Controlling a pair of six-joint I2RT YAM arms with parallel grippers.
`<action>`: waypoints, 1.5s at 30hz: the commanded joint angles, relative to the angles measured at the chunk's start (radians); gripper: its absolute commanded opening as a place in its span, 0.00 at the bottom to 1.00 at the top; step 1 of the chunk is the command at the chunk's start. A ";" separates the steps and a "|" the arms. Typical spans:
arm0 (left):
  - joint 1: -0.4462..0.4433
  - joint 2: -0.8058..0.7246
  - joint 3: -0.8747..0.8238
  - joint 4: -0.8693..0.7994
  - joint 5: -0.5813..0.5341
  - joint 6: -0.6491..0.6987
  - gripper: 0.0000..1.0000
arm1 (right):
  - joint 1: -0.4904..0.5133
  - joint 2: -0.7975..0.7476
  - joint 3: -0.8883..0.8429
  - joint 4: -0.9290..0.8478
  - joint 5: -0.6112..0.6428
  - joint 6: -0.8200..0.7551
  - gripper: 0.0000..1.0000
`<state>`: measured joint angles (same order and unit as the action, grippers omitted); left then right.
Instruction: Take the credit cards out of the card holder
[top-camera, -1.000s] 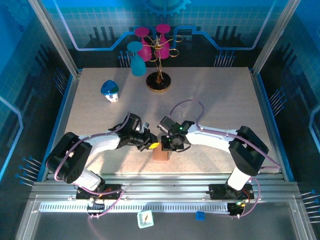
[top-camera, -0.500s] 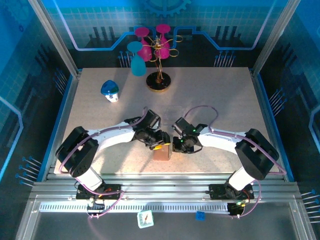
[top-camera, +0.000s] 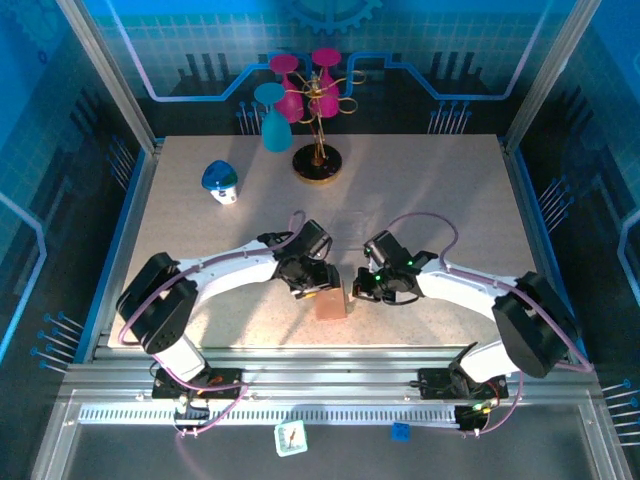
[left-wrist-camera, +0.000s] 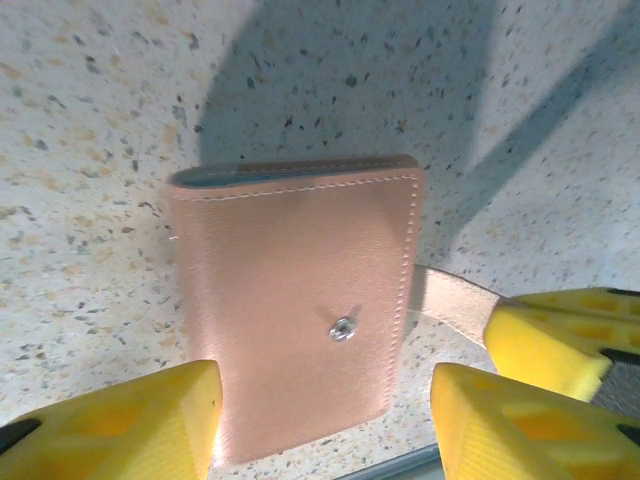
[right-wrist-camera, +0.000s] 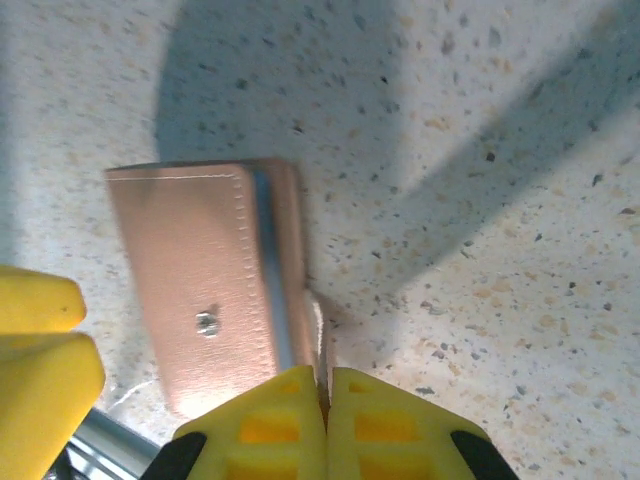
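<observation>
The card holder (top-camera: 330, 303) lies closed near the table's front edge, salmon leather with a metal snap stud (left-wrist-camera: 342, 328) and a grey-blue inner edge (right-wrist-camera: 268, 270). Its closing strap (left-wrist-camera: 455, 295) sticks out to one side. My right gripper (right-wrist-camera: 327, 375) is shut on that strap (right-wrist-camera: 320, 330), its yellow fingers (left-wrist-camera: 560, 330) just beside the holder. My left gripper (left-wrist-camera: 320, 430) hangs open above the holder's near end, one pad on each side of it and neither touching. In the top view the left gripper (top-camera: 312, 285) and right gripper (top-camera: 358, 290) flank the holder. The credit cards are hidden inside.
The table's metal front rail (left-wrist-camera: 400, 465) runs just in front of the holder's near end. A blue-and-white mushroom-shaped object (top-camera: 220, 182) sits at the back left. A stand with pink and teal cups (top-camera: 315, 110) is at the back centre.
My left gripper has opened and moved right over the holder. The right gripper has shifted right, still pinching the strap, and the holder slid slightly right with it.
</observation>
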<state>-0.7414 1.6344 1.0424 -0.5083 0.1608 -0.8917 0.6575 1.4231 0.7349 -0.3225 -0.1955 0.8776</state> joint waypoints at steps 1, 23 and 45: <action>0.043 -0.075 -0.027 0.024 -0.002 -0.025 0.59 | -0.013 -0.054 0.046 -0.055 -0.009 -0.040 0.00; 0.423 -0.254 -0.147 0.035 0.192 0.146 0.59 | 0.144 0.127 0.241 0.180 -0.100 0.193 0.00; 0.504 -0.176 -0.065 0.068 0.289 0.220 0.58 | 0.124 0.039 0.328 0.036 0.014 0.154 0.00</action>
<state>-0.2440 1.4445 0.9451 -0.4618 0.4168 -0.6960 0.7887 1.4857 1.0111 -0.2565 -0.2012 1.0538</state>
